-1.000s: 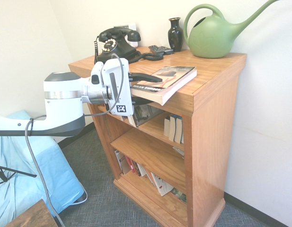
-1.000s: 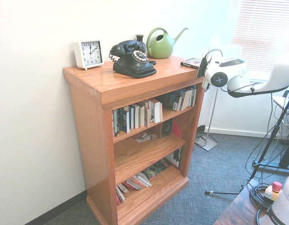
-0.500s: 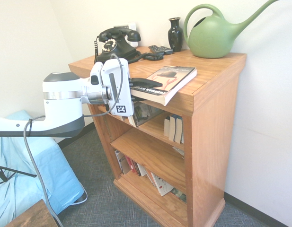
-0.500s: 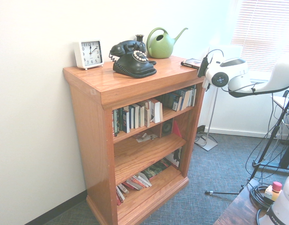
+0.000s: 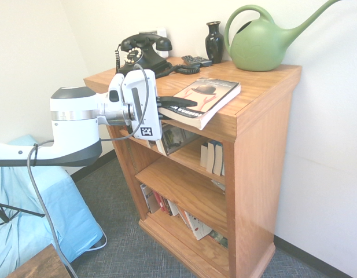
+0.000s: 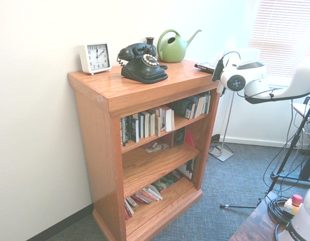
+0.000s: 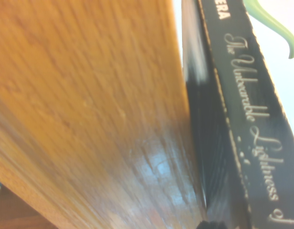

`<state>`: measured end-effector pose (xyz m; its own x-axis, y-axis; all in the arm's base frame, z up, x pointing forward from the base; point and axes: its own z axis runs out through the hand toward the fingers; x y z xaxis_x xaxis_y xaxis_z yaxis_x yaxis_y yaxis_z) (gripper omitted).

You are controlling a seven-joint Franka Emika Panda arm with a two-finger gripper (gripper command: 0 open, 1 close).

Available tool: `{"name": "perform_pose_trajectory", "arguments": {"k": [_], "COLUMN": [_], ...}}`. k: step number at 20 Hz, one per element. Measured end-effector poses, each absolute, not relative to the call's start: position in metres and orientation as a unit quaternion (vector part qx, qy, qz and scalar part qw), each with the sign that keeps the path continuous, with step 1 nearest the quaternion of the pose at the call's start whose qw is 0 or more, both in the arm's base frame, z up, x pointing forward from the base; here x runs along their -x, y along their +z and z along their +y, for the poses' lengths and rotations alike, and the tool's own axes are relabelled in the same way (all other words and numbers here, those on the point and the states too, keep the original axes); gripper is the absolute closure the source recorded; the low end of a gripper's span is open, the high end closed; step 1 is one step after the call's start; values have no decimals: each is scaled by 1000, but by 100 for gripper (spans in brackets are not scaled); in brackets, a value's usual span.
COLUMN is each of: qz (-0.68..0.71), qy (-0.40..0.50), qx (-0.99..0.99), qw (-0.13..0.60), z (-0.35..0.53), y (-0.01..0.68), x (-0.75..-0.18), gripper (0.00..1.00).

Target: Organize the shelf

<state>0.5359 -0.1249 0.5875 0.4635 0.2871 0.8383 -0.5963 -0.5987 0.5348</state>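
Jaws clamped on the glossy black-spined paperback point(image 5: 202, 97) lying flat, overhanging the shelf's point(image 5: 260, 145) thick oak-grain top

The book's point(image 7: 242, 138) script title is running off the wrist view's edge, and the shelf point(image 7: 89, 109) top is blurring there. In the second exterior view, the book point(image 6: 205, 66) is showing too small to read.

White walls point(image 6: 39, 125), grey carpet point(image 6: 215, 191), window blinds point(image 6: 283, 35).
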Motion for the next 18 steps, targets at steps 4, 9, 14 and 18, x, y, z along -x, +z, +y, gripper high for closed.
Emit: {"name": "perform_pose_trajectory", "arguments": {"k": [4,9,14,18], "qz": [-149,-212,-266,-293], "qy": [506,515,518,494], "qx": [-748,-768,-784,-805], "qw": [402,315,214,148], "z": [-125,-121,-112,-106], "y": [608,649,664,642], "x": [-522,-468,-400,-367], "gripper": [100,100,100,100]}}
